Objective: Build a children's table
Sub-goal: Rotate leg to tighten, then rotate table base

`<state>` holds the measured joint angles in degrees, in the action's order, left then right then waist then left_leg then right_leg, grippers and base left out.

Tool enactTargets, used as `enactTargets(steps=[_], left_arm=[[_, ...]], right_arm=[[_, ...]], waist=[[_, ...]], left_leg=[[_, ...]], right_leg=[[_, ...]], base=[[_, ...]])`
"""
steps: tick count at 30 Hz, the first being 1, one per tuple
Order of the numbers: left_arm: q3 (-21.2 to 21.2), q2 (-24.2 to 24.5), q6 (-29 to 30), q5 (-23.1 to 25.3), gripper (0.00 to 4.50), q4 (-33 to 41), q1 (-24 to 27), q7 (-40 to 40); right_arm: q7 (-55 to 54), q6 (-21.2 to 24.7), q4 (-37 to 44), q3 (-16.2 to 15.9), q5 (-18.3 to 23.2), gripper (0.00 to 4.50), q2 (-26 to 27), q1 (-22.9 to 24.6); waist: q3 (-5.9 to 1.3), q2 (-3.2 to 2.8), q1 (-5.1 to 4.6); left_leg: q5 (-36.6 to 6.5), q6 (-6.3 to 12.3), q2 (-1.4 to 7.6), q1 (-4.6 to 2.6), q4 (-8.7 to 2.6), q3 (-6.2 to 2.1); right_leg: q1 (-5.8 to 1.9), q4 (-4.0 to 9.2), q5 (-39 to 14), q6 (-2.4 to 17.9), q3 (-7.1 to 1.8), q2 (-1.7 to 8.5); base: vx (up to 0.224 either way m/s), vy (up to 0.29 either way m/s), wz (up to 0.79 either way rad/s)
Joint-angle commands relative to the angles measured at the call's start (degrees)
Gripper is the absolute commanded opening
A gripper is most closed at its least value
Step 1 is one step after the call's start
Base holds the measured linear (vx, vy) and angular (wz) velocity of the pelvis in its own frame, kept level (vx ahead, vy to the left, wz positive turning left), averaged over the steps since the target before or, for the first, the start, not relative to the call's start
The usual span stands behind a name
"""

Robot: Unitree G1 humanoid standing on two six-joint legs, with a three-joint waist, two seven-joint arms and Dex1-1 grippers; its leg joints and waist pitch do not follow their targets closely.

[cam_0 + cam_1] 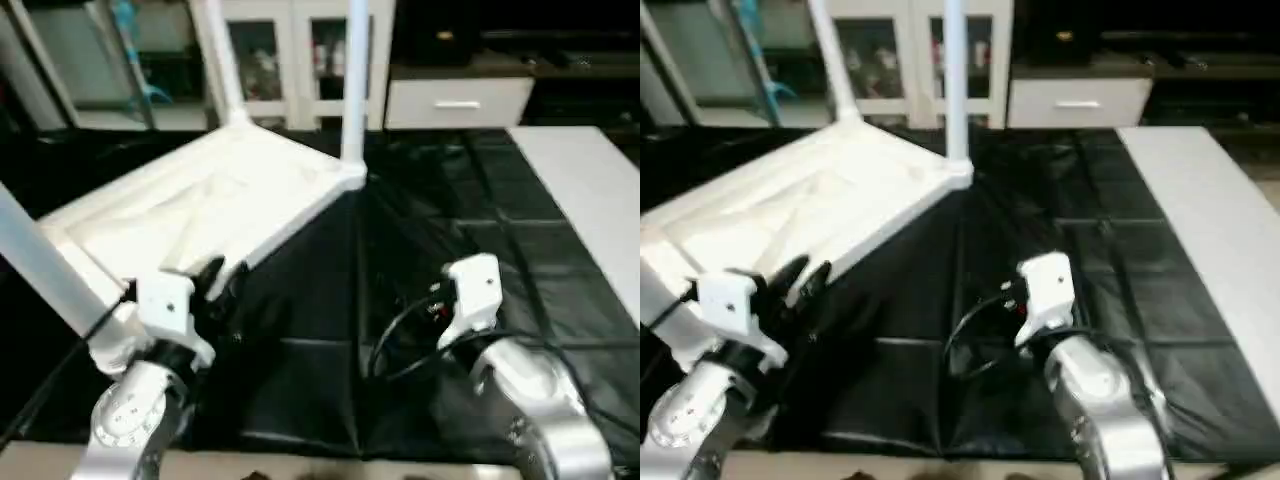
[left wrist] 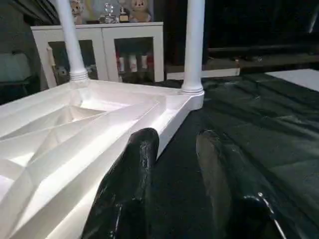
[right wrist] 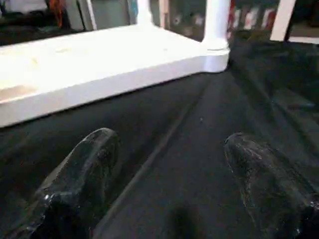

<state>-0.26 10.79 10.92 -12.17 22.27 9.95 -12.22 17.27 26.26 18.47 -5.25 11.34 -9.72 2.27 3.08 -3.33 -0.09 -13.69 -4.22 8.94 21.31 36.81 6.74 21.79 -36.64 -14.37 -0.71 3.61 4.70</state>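
Observation:
The white tabletop point(image 1: 210, 215) lies underside up on the black-covered surface, its ribs showing. Two white legs stand upright in its far corners, one on the left point(image 1: 225, 60) and one on the right point(image 1: 355, 80). A third leg point(image 1: 50, 270) rises at the near-left corner, its foot hidden behind my left wrist. My left gripper point(image 2: 174, 164) is open beside the tabletop's near edge, with one finger point(image 2: 134, 189) close to the rim and nothing between the fingers. Over bare black cover to the right, my right gripper point(image 3: 169, 164) stands wide open and holds nothing.
A pale flat board point(image 1: 590, 200) lies along the right side of the black cover point(image 1: 440, 200). Behind the table stand a white glass-door cabinet point(image 1: 290, 60) and a white drawer unit point(image 1: 455, 100). Black cables loop by my right wrist point(image 1: 400, 330).

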Motion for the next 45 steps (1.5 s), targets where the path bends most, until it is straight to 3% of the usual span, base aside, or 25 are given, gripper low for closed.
enactTargets(steps=[1, 8, 12, 14, 18, 19, 20, 21, 22, 23, 24, 25, 26, 27, 28, 29, 30, 33, 34, 35, 36, 37, 38, 41, 45], left_arm=[[0.93, -0.02, 0.70, -0.12, 1.64, 1.01, 0.45, 0.53], [1.55, -0.53, 0.38, -0.67, 1.64, 2.71, 3.79, 0.55], [2.21, -0.63, -0.15, -1.30, 1.64, 4.46, 7.54, 0.49], [2.36, -0.61, -0.31, -1.37, 1.64, 5.24, 8.88, 0.52], [2.55, -0.78, -0.33, -1.12, 1.64, 6.14, 9.99, 0.97], [2.72, -0.78, -0.35, -1.13, 1.64, 6.29, 10.20, 1.01], [3.02, -0.97, -0.56, -1.05, 1.64, 6.66, 10.56, 1.23], [3.15, -1.16, -0.62, -1.08, 1.64, 6.93, 10.79, 1.42], [3.22, -1.44, -0.76, -1.04, 1.64, 7.36, 11.15, 1.70], [2.86, -1.43, -1.67, 0.08, 1.64, 8.14, 11.77, 1.93], [2.47, -1.25, -2.08, 1.02, 1.64, 8.66, 12.12, 2.05], [1.77, -1.08, -2.40, 2.61, 1.64, 9.66, 12.55, 2.54], [1.57, -1.20, -2.18, 2.77, 1.64, 9.90, 12.54, 2.77], [1.36, -1.20, -1.76, 2.75, 1.64, 9.87, 11.75, 2.85], [1.12, -1.26, -1.38, 2.73, 1.64, 9.84, 11.12, 2.92], [1.24, -1.49, -0.79, 1.73, 1.64, 9.55, 10.61, 2.72], [1.41, -1.79, -0.01, 0.42, 1.64, 9.18, 9.94, 2.46], [0.53, -1.48, 1.54, -2.45, 1.64, 8.63, 8.23, 0.02], [0.62, -0.39, 0.44, -3.66, 1.64, 7.80, 8.42, -2.69], [0.68, -0.03, -0.29, -3.91, 1.64, 7.33, 8.68, -3.72], [1.56, 0.28, -1.52, -3.53, 1.64, 6.20, 9.23, -3.92], [2.68, 0.64, -3.18, -2.62, 1.64, 4.73, 10.00, -3.87], [3.06, 0.73, -3.72, -2.13, 1.64, 4.27, 10.31, -3.65], [6.39, -0.38, -4.45, -5.70, 1.98, 5.18, 10.87, -3.18], [8.15, -1.88, -6.12, -5.87, 2.33, 5.25, 9.84, -1.35]], right_arm=[[0.17, 0.07, -0.37, 0.05, -0.17, 3.82, -0.02, -0.78], [0.90, -0.11, -1.21, -0.07, -0.09, 3.82, -0.37, -1.04], [1.54, -0.63, -1.69, 0.13, 0.27, 3.82, -0.95, -0.75], [1.81, -0.80, -1.94, 0.29, 0.40, 3.82, -1.23, -0.58], [2.13, -0.75, -2.27, 0.40, 0.55, 3.82, -1.48, -0.56], [2.15, -0.72, -2.38, 0.33, 0.53, 3.82, -1.46, -0.61], [2.26, -0.70, -2.60, 0.15, 0.47, 3.82, -1.50, -0.61], [2.36, -0.72, -2.73, 0.14, 0.48, 3.82, -1.55, -0.58], [2.54, -0.76, -2.88, 0.21, 0.55, 3.82, -1.66, -0.52], [2.89, -0.83, -3.12, 0.54, 0.69, 3.82, -1.91, -0.43], [3.05, -0.84, -3.37, 0.86, 0.82, 3.82, -2.03, -0.46], [3.10, -0.84, -3.99, 1.62, 1.09, 3.82, -2.17, -0.66], [3.17, -0.92, -4.29, 1.88, 1.18, 3.82, -2.28, -0.78], [3.22, -1.02, -4.50, 2.22, 1.20, 3.82, -2.51, -1.03], [3.34, -1.10, -4.64, 2.49, 1.26, 3.82, -2.76, -1.21], [3.33, -1.18, -4.78, 2.67, 1.24, 3.82, -2.86, -1.40], [3.32, -1.28, -4.98, 2.91, 1.23, 3.82, -2.99, -1.64], [3.70, -1.64, -5.35, 4.08, 1.34, 3.82, -3.98, -2.58], [4.10, -2.10, -5.60, 4.60, 1.21, 3.82, -4.76, -3.16], [4.45, -2.35, -5.82, 5.04, 1.24, 3.82, -5.27, -3.44], [4.40, -2.57, -6.22, 5.34, 1.20, 3.82, -5.36, -3.55], [4.37, -2.81, -6.78, 5.87, 1.23, 3.82, -5.52, -3.66], [4.37, -2.90, -7.07, 6.10, 1.28, 3.82, -5.58, -3.73], [6.70, -2.54, -6.40, 6.59, 3.24, 3.82, -6.22, -4.24], [10.92, -1.22, -5.70, 6.78, 7.31, 4.18, -7.21, -4.93]], waist=[[-1.58, 0.13, -0.27], [-1.60, 1.59, 1.56], [-2.02, 0.92, 2.06], [-2.38, 1.07, 2.44], [-1.83, 1.78, 3.28], [-1.78, 0.62, 1.45], [-2.03, 0.53, -0.87], [-2.03, 0.53, -0.87], [-1.59, 0.47, -0.43], [-1.69, 1.08, -0.56], [-1.77, 0.78, -0.24], [-3.04, 3.04, 0.53], [-3.34, 4.02, 1.61], [-1.59, 3.39, -2.99], [-1.79, 1.80, -1.71], [-0.52, -1.96, -3.34], [-0.83, -2.24, -0.62], [-1.60, -3.22, -2.13], [-1.77, -1.31, -1.88], [-2.90, 1.84, -1.24], [-1.29, 1.09, -0.14], [-2.16, 2.56, -0.43], [-2.11, 3.08, -0.16], [-1.63, 2.78, 0.09], [-2.04, 2.57, 0.48]], left_leg=[[-24.26, -0.90, 2.75, 0.67, -7.16, -1.27], [-12.23, 8.33, 2.74, 1.42, -3.22, -1.17], [-15.57, 11.52, 2.70, 0.13, -5.59, 0.23], [-15.66, 14.63, 2.35, -0.35, -5.50, 1.09], [-21.05, 14.40, 3.29, -1.57, -4.68, 0.02], [-26.61, 12.80, 2.13, -2.57, -8.44, 0.50], [-28.60, 10.27, 0.73, -2.50, -12.85, 1.87], [-28.60, 10.27, 0.73, -2.50, -12.85, 1.87], [-24.93, 6.77, 2.40, -1.45, -13.95, 1.80], [-24.28, 3.93, 3.10, -1.88, -13.84, 1.32], [-26.98, -6.55, 2.75, -1.14, -15.53, 1.57], [-31.23, -20.54, 2.84, 0.93, -14.16, 1.34], [-9.36, -14.86, 3.25, -3.90, 8.61, -7.48], [2.01, -8.14, 4.70, 1.13, 8.90, -10.93], [0.86, -11.89, 4.56, 0.00, 9.71, -13.54], [-18.59, -16.54, 8.47, 2.54, -10.00, -19.85], [-32.02, -14.45, 8.01, 2.20, -8.56, -16.55], [-31.08, -7.45, 1.34, 1.37, -7.72, -14.26], [-27.63, -7.28, -1.33, 1.84, -7.88, -13.62], [-22.46, -5.60, -3.01, 3.26, -6.60, -11.45], [-23.88, -5.80, -2.82, 4.18, -5.99, -11.01], [-20.61, -4.37, -2.39, 4.00, -4.27, -9.21], [-10.43, 0.50, -1.20, 1.88, -2.44, -6.55], [-10.77, 2.07, 1.04, 2.22, -5.77, -4.67], [-12.08, 2.01, 2.98, 1.94, -6.73, -2.96]], right_leg=[[-1.96, 6.52, -22.84, 5.82, -2.37, 3.23], [-2.45, 10.78, -40.94, 5.32, -6.41, 10.53], [-2.22, 9.73, -25.09, 9.08, -4.40, 7.44], [-2.15, 9.97, -16.79, 9.01, -5.14, 8.21], [-1.76, 12.02, -24.60, 4.60, -7.14, 10.78], [-1.18, 9.06, -22.90, 1.76, -3.01, 4.63], [0.48, -1.65, -13.69, -0.74, 2.67, -2.86], [0.48, -1.65, -13.69, -0.74, 2.67, -2.86], [0.62, -5.76, -4.87, -1.50, 4.49, -2.18], [0.68, -5.16, -3.61, -0.60, 4.67, -1.38], [-0.70, -4.15, -3.44, 1.99, 5.16, -0.79], [-2.48, -1.34, -6.82, 8.02, 2.10, 4.44], [2.85, 7.82, -17.34, 12.93, -6.51, 21.35], [-2.75, 5.25, -20.47, 15.01, 0.13, 16.57], [-3.46, 3.90, -20.05, 12.88, 7.06, 10.28], [-2.46, -11.48, -12.66, 3.19, 5.01, -0.70], [1.47, -12.45, -10.76, -1.40, 1.65, -1.54], [-1.15, -7.36, -7.84, 0.68, 0.72, -2.24], [-3.82, -2.79, -4.65, 1.62, -0.19, -0.90], [-5.89, 2.44, -7.15, -0.33, -2.93, 3.57], [-4.83, 5.15, -17.75, 0.77, -3.86, 6.90], [-5.14, 7.29, -26.22, 0.20, -4.24, 8.45], [-3.76, 9.59, -39.20, 2.80, -4.08, 9.10], [-2.99, 8.24, -35.55, 6.21, -2.43, 5.57], [-3.06, 7.14, -24.92, 7.73, -2.37, 4.43]], base=[[0.000, 0.000, 0.00], [-0.003, 0.017, -0.01], [0.007, 0.111, -0.03], [0.020, 0.173, 0.04], [-0.022, 0.215, 0.13], [-0.021, 0.270, 0.03], [-0.021, 0.270, 0.03], [-0.028, 0.229, 0.02], [-0.040, 0.157, -0.01], [-0.040, 0.157, -0.01], [-0.054, 0.122, -0.13], [-0.047, 0.097, -0.10], [-0.047, 0.097, -0.10], [0.077, 0.086, -0.36], [0.081, 0.124, -0.58], [0.081, 0.124, -0.58], [-0.054, 0.141, -0.02], [-0.120, 0.053, -0.03], [-0.131, -0.022, -0.40], [-0.131, -0.022, -0.40], [-0.150, -0.096, -0.43], [-0.127, -0.130, -0.23], [-0.127, -0.130, -0.23], [-0.051, -0.104, -0.13], [-0.010, -0.047, -0.03]])
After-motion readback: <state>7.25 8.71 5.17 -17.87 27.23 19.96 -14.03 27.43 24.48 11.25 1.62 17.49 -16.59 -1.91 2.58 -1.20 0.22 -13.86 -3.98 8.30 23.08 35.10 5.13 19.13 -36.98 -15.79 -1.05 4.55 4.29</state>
